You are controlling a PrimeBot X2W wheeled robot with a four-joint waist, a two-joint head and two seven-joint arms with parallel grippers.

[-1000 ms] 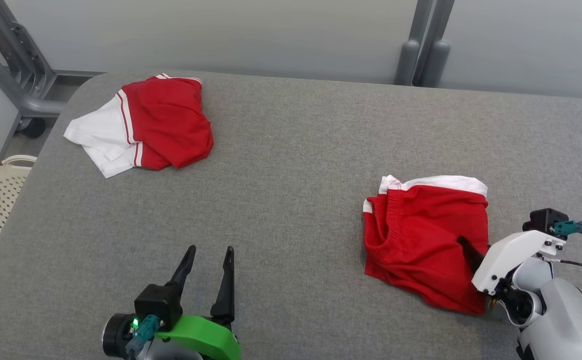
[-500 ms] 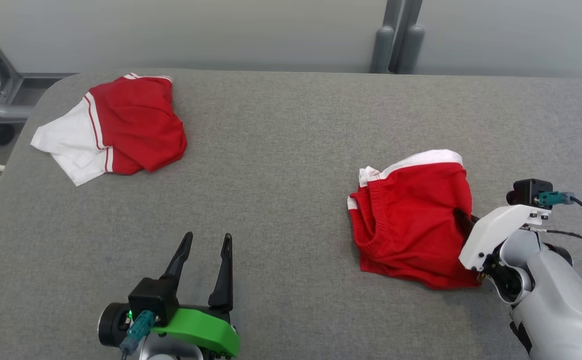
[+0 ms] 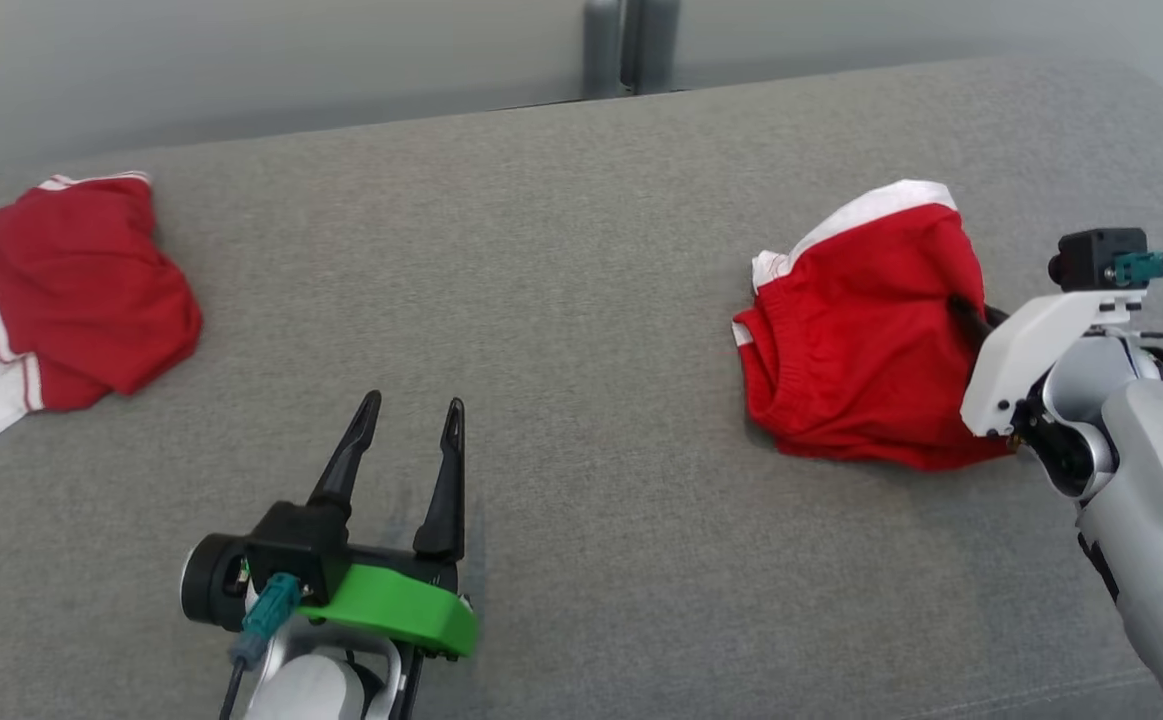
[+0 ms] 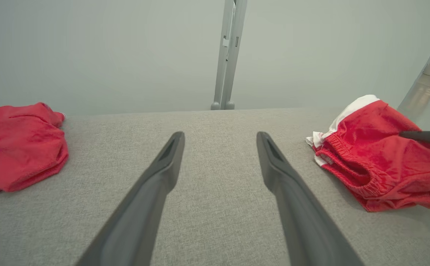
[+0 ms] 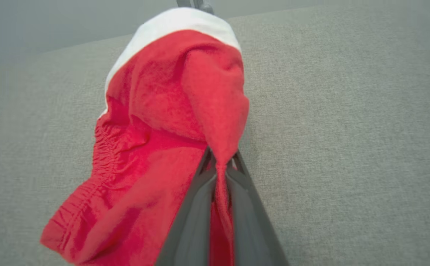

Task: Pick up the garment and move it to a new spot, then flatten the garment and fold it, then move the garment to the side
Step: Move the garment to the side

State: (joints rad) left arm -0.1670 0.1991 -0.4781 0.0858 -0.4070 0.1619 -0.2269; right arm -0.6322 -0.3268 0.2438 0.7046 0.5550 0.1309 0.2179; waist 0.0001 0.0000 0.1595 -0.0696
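The garment (image 3: 861, 340) is a pair of red shorts with a white hem, bunched at the right of the grey table (image 3: 561, 250). My right gripper (image 3: 963, 310) is shut on a pinched fold at its right side. In the right wrist view the red cloth (image 5: 170, 122) is clamped between my two dark fingers (image 5: 200, 207) and partly raised. My left gripper (image 3: 411, 420) is open over bare table near the front, well left of the garment. In the left wrist view the garment (image 4: 377, 162) lies to the right of my spread fingers (image 4: 163, 173).
A second pair of red and white shorts (image 3: 51, 300) lies at the far left of the table, also in the left wrist view (image 4: 19, 144). A grey upright post (image 3: 621, 45) stands behind the table's far edge. Bare grey table (image 4: 218, 129) lies between the two garments.
My right gripper has shut on the garment's right side and pulled it up and away. The camera has turned right, shifting the whole scene leftward. My left gripper stays open.
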